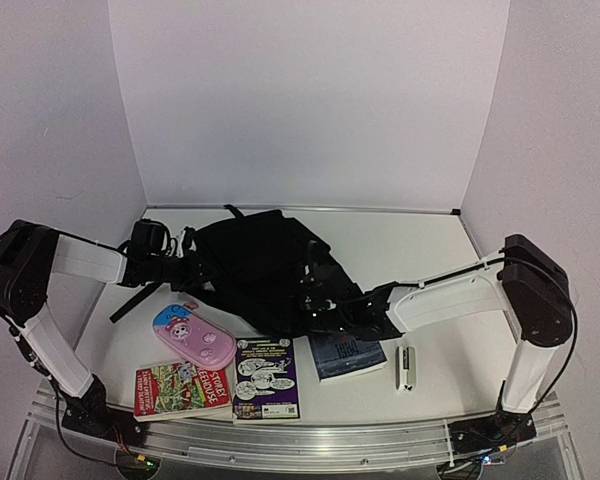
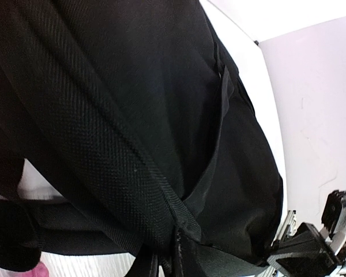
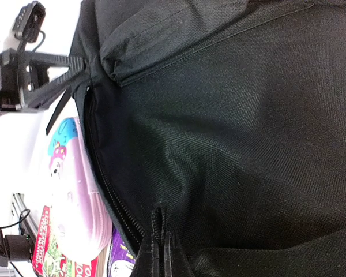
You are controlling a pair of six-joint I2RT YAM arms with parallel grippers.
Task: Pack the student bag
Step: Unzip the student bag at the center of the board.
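- You're opening the student bag (image 1: 250, 265): right end effector (image 3: 163, 234) pinches fabric by the zipper, 4 o'clock
- Left end effector (image 1: 178, 264), 9 o'clock: I cannot tell its grip
- Next, pull the mouth apart

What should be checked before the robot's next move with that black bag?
1. Right gripper pinching the student bag fabric: ok.
2. Left gripper gripping the bag: cannot tell, its fingers are mostly hidden.
3. Bag opening visible for packing: not ok, only black fabric shows.
4. Pink pencil case outside the bag, beside its near edge: ok.
5. Three books and stapler lying unpacked on the table: ok.
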